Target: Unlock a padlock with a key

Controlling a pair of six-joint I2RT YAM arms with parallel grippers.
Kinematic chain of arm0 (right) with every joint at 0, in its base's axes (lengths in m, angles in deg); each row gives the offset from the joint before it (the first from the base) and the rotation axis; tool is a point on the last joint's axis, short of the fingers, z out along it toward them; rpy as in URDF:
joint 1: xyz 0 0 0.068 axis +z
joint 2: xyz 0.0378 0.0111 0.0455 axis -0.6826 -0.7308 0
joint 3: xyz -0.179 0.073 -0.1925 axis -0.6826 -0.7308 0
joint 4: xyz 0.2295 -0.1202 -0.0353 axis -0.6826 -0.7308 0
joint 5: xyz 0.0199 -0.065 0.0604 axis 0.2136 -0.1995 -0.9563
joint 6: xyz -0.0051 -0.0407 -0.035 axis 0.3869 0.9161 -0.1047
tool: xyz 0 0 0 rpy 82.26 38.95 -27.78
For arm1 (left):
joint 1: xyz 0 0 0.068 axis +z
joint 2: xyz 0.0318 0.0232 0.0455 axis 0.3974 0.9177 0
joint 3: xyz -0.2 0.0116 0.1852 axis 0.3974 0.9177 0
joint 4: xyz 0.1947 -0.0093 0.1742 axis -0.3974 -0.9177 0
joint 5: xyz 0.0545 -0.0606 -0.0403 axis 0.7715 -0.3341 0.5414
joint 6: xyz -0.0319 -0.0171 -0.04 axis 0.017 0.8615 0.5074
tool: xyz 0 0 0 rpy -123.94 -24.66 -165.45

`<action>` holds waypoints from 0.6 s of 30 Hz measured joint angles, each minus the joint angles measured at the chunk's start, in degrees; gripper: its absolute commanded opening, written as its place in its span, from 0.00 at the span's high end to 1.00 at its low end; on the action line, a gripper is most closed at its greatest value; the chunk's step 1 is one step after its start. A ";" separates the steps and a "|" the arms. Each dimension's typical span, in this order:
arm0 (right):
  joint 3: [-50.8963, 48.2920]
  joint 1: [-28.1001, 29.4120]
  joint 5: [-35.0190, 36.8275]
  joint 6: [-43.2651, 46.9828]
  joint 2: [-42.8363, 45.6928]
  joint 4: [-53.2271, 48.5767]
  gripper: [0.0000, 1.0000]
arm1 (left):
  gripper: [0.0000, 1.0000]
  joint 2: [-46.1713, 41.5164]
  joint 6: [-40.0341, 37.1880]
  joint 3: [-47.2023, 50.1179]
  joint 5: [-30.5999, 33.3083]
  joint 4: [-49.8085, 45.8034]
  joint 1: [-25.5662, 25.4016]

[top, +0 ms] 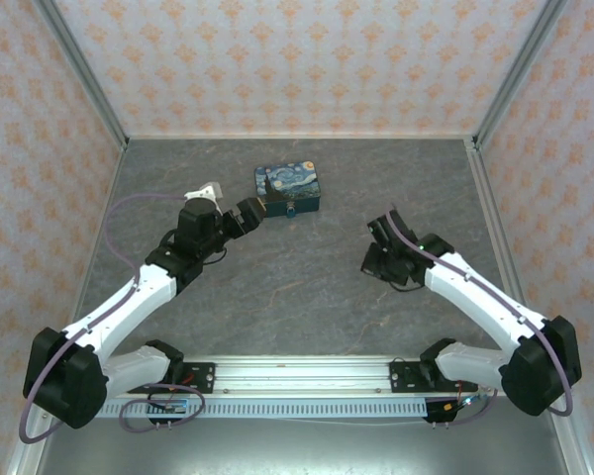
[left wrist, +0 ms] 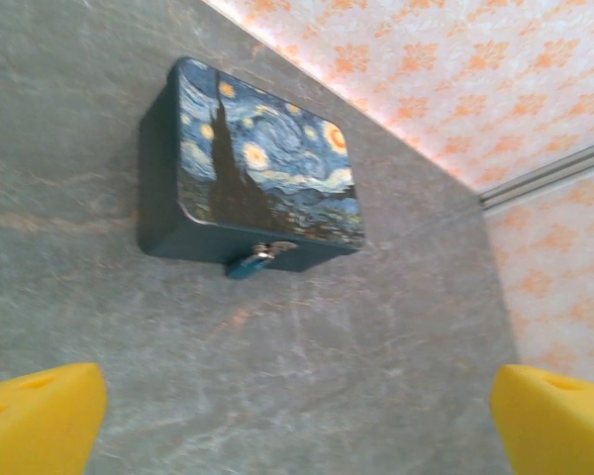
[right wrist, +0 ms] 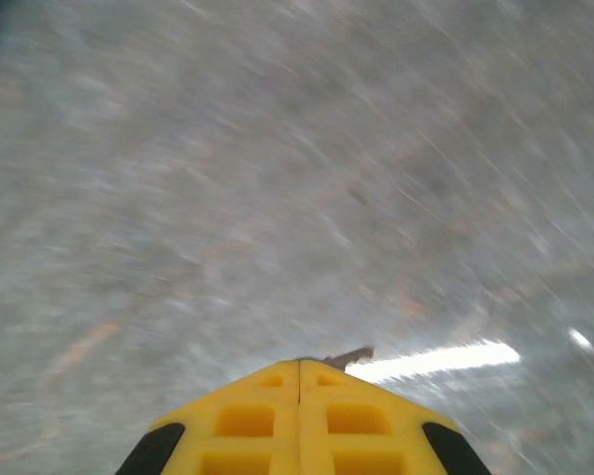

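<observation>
On the table (top: 307,297), a Starry Night tin (top: 287,181). Right at the tin's front wall, the side nearest the arms, a tiny teal padlock (left wrist: 247,264), hooked through the tin's clasp by a thin metal loop.

Looks hard, smooth and very light. Likely to swing and slip on that loop when poked. Best to pinch the fat teal body by its two flat sides and hold it still. No squeezing the thin loop. Might shove the light tin along too, so go gently.

Long way of the padlock: from the loop at the clasp, down and out from the tin's front wall, tipped a bit to one side. Loop end toward the tin, bottom end away from it. Keyhole too small to see, most likely on that bottom end.

Left gripper (left wrist: 297,426) wide open, holding nothing, near the tin's front left corner and aimed at the padlock. Right gripper (right wrist: 299,364) shut tight, well off to the right of the tin, with a small metal tip poking out between its pads, likely the key (right wrist: 351,355).
</observation>
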 measured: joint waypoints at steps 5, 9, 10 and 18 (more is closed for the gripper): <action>5.99 0.00 -5.46 8.17 -1.66 8.63 1.00 | 0.07 3.19 13.11 -3.37 -4.72 -1.01 0.00; 9.44 0.00 -11.06 12.11 -5.01 15.72 1.00 | 0.21 6.21 24.48 -3.91 -8.83 -0.81 0.00; 9.86 0.02 -12.15 12.57 -5.60 17.05 1.00 | 0.22 6.86 27.08 -3.93 -9.62 -0.68 -0.02; 10.10 1.14 -18.14 12.81 -8.74 28.96 1.00 | 0.29 9.70 45.70 -3.98 -13.84 1.62 -2.29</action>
